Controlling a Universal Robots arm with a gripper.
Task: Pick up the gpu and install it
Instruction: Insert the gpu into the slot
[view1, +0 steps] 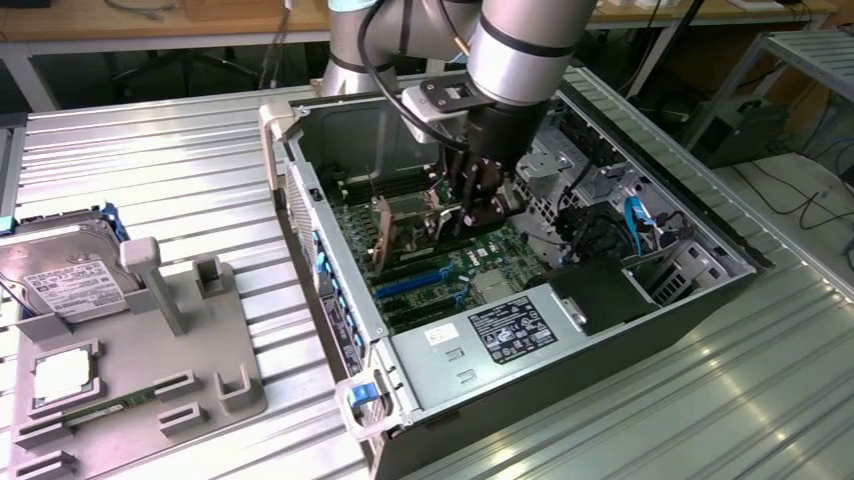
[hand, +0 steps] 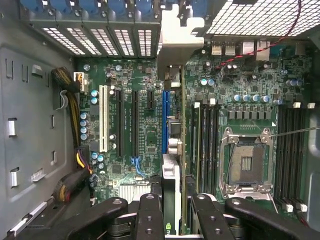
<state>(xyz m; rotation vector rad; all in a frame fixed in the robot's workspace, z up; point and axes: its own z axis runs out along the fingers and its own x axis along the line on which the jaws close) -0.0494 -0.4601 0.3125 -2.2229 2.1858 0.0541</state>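
Observation:
My gripper (view1: 477, 208) reaches down into the open computer case (view1: 694, 280) and is shut on the gpu (view1: 390, 238). In the wrist view the gpu (hand: 172, 170) stands on edge between my gripper (hand: 172, 220) fingers (hand: 150, 215). It runs along the blue slot (hand: 164, 120) of the green motherboard (hand: 130, 125). Its silver bracket (hand: 172, 37) faces the slotted rear wall of the case. I cannot tell whether the card's edge is down in the slot or just above it.
An empty CPU socket (hand: 247, 160) and memory slots (hand: 202, 140) lie beside the card. Yellow and black cables (hand: 75, 170) run along the case floor. Outside the case, a hard drive (view1: 67, 275) and a grey parts fixture (view1: 147, 370) sit on the ribbed metal table.

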